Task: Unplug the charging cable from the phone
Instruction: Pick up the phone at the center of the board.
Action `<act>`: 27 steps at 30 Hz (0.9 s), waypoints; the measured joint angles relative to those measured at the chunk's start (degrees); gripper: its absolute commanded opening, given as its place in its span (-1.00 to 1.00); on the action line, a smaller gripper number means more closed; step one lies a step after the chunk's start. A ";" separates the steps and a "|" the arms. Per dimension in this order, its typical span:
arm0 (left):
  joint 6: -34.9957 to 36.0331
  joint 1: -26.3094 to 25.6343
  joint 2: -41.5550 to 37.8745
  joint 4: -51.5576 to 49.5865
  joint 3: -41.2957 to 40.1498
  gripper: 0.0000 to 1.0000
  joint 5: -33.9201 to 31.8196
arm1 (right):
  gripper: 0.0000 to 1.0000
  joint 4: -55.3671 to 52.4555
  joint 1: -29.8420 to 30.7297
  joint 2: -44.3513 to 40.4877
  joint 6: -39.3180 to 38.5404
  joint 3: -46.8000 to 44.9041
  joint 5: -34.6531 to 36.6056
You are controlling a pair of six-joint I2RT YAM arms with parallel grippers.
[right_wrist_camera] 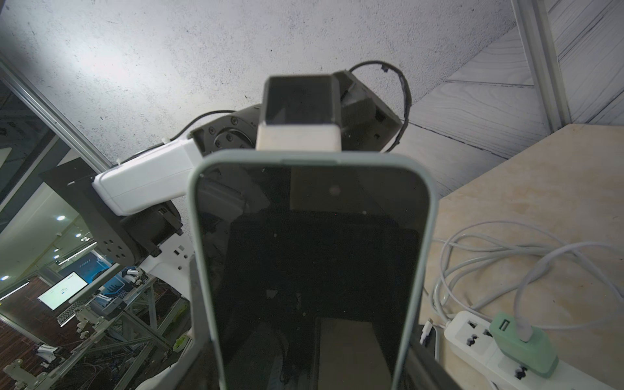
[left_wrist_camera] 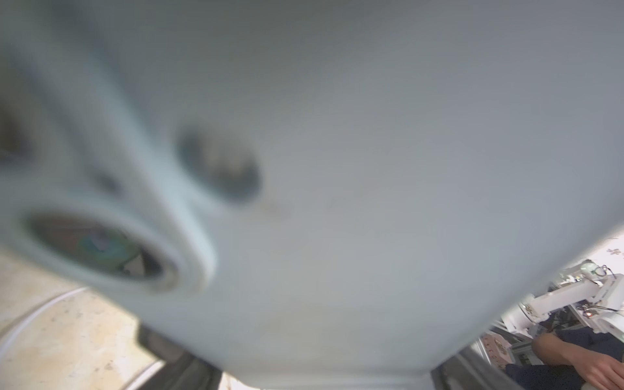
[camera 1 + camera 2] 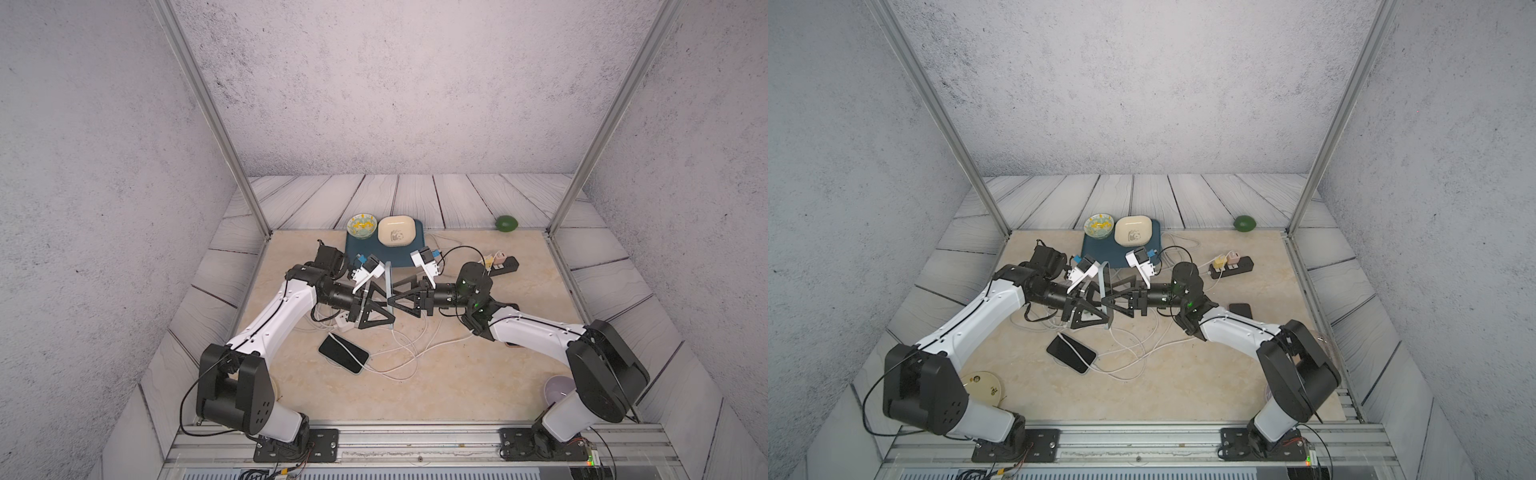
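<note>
Left arm (image 3: pixel 274 316): extended forward and inward, forearm held high. Right arm (image 3: pixel 536 332): mirrored, angled inward. Hands faced tip to tip at centre. Right hand (image 3: pixel 391 293): clamped across an upright phone (image 1: pixel 310 270). Left hand (image 3: pixel 390 313): jaws set either side of it, contact not discernible.

Pale grey-green phone case (image 1: pixel 304 157), black screen (image 1: pixel 314 263), white cable (image 1: pixel 499 249), mint green charger (image 1: pixel 526 351), white power strip (image 1: pixel 472 334), dark blue tray (image 3: pixel 399 255), beige marbled table top (image 3: pixel 457 374)

Phone (image 2: pixel 354 152): close, blurry, edge-cropped.
</note>
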 measured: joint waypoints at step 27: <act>6.38 -0.31 0.52 -4.57 0.74 -0.66 -2.91 | 0.97 -17.51 0.20 -6.56 -11.47 1.07 -0.59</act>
